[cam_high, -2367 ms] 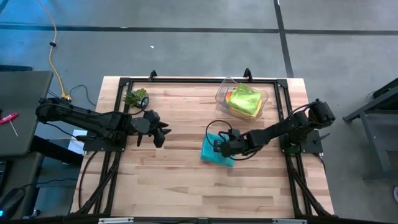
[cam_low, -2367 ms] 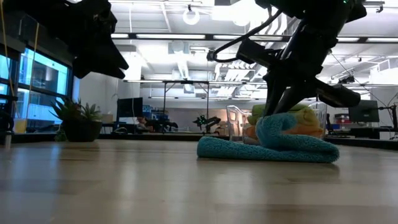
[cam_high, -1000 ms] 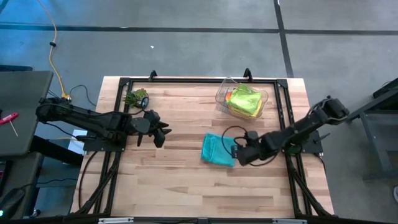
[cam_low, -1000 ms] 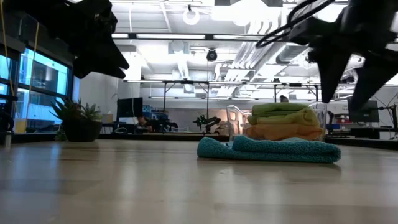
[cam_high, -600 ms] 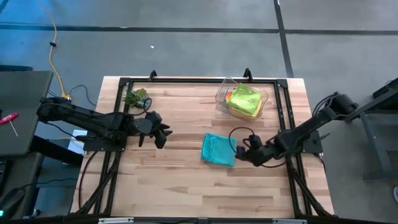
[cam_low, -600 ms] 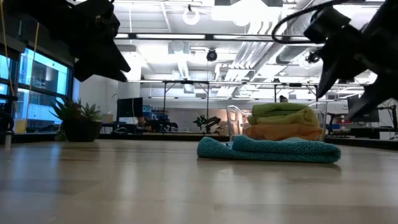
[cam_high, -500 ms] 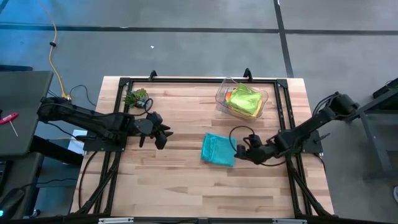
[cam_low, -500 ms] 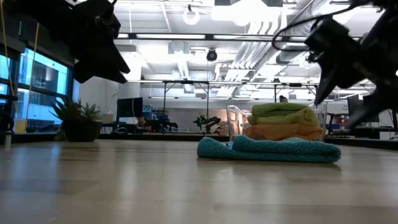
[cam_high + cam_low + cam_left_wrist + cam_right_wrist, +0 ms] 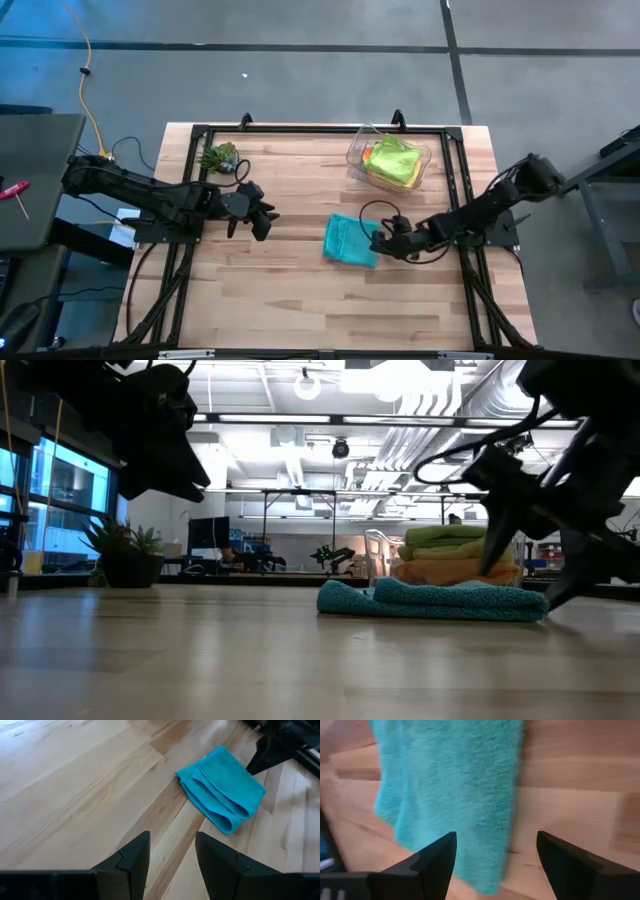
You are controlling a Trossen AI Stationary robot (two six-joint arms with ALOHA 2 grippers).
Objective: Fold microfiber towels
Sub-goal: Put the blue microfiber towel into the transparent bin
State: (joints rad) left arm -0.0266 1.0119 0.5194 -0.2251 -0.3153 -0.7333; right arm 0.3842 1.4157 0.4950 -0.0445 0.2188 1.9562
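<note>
Right gripper (image 9: 380,241) sits low at the teal towel's (image 9: 350,240) edge, on the side away from the left arm, and its fingers (image 9: 432,862) are spread wide — nothing between them, just towel pile and bare wood in the gap as the right wrist view has it. In the low view that gripper (image 9: 520,565) straddles the towel's end without clamping it.

The teal towel (image 9: 221,788) lies flat on the wooden table (image 9: 280,290), folded over on itself, layered edges showing in the left wrist view. From table height it reads as a low, thick bundle (image 9: 430,600).

Left gripper (image 9: 262,215) hangs above the table, well apart from the teal towel, on the side opposite the right gripper. Its fingers (image 9: 132,857) stand partly apart and hold nothing; the teal towel shows beyond them.

Farther out from the teal towel, toward the table's back edge — the clear bin (image 9: 360,150), with the lime green towel (image 9: 392,160) stacked on top and the orange towel (image 9: 455,572) beneath it. A small green plant (image 9: 218,157) stands at the back, nearer the left arm than the teal towel.
</note>
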